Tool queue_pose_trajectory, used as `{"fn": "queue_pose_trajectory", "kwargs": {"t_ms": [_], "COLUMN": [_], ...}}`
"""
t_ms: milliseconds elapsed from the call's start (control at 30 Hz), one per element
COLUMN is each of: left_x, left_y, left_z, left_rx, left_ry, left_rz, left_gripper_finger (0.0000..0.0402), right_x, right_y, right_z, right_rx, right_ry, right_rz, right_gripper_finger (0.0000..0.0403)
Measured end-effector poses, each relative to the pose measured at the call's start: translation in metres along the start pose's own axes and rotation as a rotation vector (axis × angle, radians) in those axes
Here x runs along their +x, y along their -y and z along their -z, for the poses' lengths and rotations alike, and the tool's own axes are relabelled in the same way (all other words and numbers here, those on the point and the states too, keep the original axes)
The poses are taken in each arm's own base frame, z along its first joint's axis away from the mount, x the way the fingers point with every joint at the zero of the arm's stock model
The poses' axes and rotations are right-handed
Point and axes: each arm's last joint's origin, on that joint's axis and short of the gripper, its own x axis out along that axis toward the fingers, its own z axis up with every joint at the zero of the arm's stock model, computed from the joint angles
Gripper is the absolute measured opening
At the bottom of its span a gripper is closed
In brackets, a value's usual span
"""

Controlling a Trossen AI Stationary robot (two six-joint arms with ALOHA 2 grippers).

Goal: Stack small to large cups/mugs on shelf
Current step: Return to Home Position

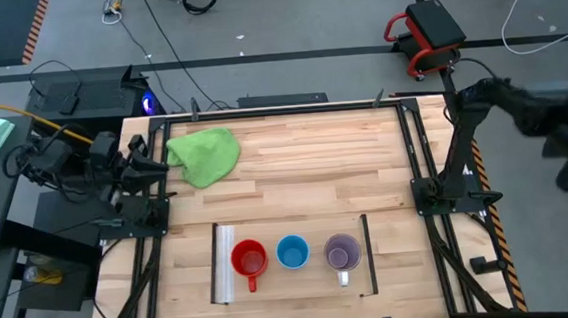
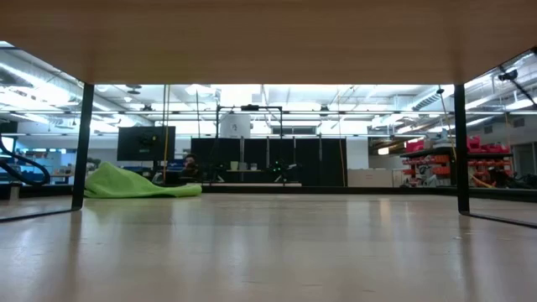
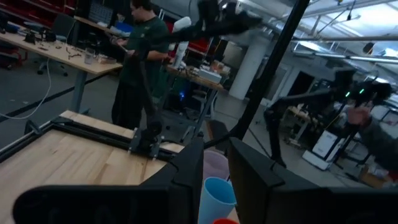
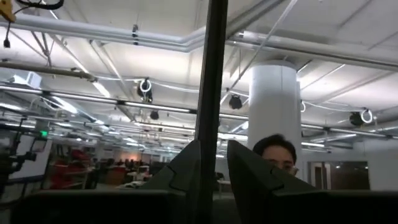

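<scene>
Red mug (image 1: 249, 257), light-blue cup (image 1: 291, 251) and lilac mug (image 1: 343, 251) stand in one row on the shelf (image 1: 293, 285), low in the middle of the overhead view. Each seems empty and none is nested. We judge the placing done. The left hand (image 3: 216, 155) and right hand (image 4: 214, 152) are narrow and hold nothing.

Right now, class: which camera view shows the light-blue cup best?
The high view: the light-blue cup shows whole from above, between the red mug and the purple mug. The left wrist view catches only its upper part. The low and right wrist views miss it.
</scene>
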Motion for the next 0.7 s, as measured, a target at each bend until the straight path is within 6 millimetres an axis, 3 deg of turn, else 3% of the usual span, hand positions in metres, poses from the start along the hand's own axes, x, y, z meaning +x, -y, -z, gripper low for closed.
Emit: {"fn": "queue_pose_trajectory", "kwargs": {"t_ms": [100,300,400,500,700], "left_x": [-0.003,-0.007,-0.009,-0.009,-0.013], "left_y": [-0.001,-0.003,-0.004,-0.005,-0.007], "left_z": [-0.001,-0.001,0.0,0.0,-0.001], "left_rx": [0.002,0.008,0.007,0.01,0.029], "left_ry": [0.009,0.004,-0.003,-0.004,0.007], "left_rz": [0.005,0.003,0.001,-0.009,-0.011], "left_gripper_finger": [0.0085,0.0091,0.0089,0.0084,0.0086], "right_x": [-0.02,-0.086,-0.112,-0.132,-0.154], "right_y": [-0.001,-0.001,0.001,-0.001,-0.002], "right_z": [0.029,0.075,0.088,0.094,0.104], "right_rx": [-0.023,-0.044,-0.03,-0.082,-0.088], "right_ry": [0.049,0.191,0.225,0.234,0.231], "right_rz": [0.015,0.074,0.131,0.081,0.095], "right_gripper_finger": [0.0088,0.0088,0.0088,0.0088,0.0088]}}
